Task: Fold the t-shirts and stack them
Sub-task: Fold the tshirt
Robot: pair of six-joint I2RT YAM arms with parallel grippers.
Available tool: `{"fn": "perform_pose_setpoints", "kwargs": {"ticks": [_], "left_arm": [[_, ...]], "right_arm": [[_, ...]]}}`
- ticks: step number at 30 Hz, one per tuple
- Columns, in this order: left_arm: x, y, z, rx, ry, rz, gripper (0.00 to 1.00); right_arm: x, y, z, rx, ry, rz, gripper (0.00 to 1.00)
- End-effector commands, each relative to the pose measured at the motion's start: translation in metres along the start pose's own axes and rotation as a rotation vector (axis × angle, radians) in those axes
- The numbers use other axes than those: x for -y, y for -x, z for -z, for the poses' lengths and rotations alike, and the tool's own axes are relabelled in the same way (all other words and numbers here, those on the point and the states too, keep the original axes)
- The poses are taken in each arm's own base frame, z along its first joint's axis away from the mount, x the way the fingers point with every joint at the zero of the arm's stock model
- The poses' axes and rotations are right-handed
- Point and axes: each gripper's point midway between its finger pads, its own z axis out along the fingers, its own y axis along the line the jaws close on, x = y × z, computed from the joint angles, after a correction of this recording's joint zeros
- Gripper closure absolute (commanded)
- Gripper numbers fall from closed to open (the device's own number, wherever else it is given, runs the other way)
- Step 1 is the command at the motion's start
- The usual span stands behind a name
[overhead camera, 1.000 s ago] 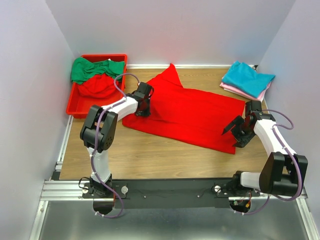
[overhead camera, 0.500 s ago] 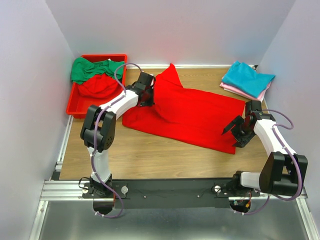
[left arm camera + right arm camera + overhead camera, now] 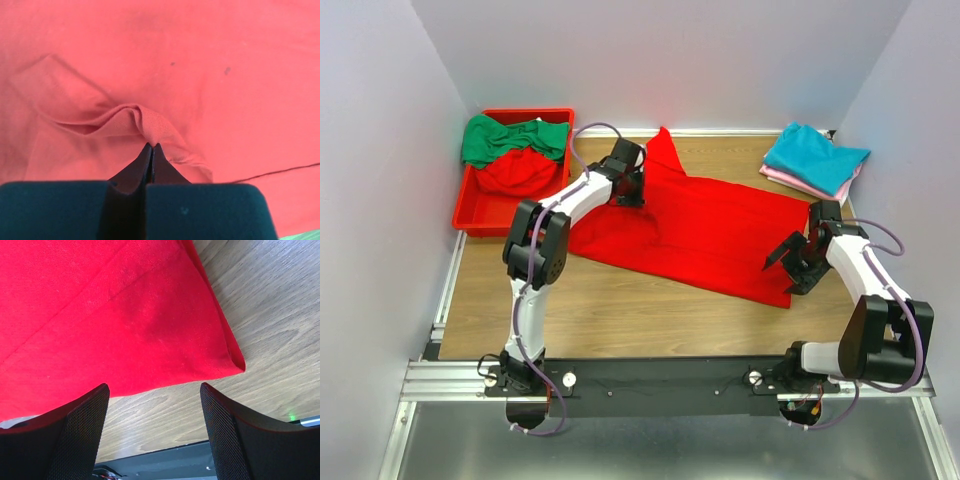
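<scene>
One red shirt [image 3: 710, 228] lies spread flat across the middle of the wooden surface [image 3: 620, 300], with a pointed part reaching toward the far wall. The left arm [image 3: 575, 198] stretches out over the shirt's far left part. Its jaws are pressed together on a small raised ridge of the red cloth [image 3: 150, 122], and the wrist view shows the fabric gathered into a fold right at their tips. The right arm [image 3: 860, 268] is at the shirt's near right end. Its jaws are spread wide and grip nothing, standing above the shirt's corner [image 3: 220, 355] where it meets bare wood [image 3: 265, 310]. They do not touch the cloth. At the far left a red bin [image 3: 463, 215] sits on the surface, just beside the left arm. It holds a crumpled green shirt [image 3: 500, 138] toward the back and a red bundle [image 3: 515, 172] in front of it. Well apart, in the far right corner, a folded teal shirt [image 3: 815, 155] rests on top of a pink shirt [image 3: 798, 184], whose edge peeks out beneath it.
</scene>
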Motion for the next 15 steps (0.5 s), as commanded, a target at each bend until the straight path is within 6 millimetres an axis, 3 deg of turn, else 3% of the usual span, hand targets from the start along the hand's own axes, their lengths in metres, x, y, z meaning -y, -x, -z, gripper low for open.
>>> {"fn": "perform_pose_setpoints", "kwargs": {"ticks": [1, 10, 15], "left_arm": [[0.016, 0.008, -0.002, -0.004, -0.052, -0.015, 1.0], [0.025, 0.017, -0.016, -0.014, -0.064, -0.032, 0.99], [0.034, 0.021, -0.018, -0.01, -0.095, -0.044, 0.73]], "right_arm": [[-0.009, 0.01, 0.003, 0.019, 0.022, 0.021, 0.2], [-0.011, 0.013, 0.002, 0.018, 0.016, 0.025, 0.2], [-0.013, 0.018, 0.002, 0.027, 0.013, 0.029, 0.2]]}}
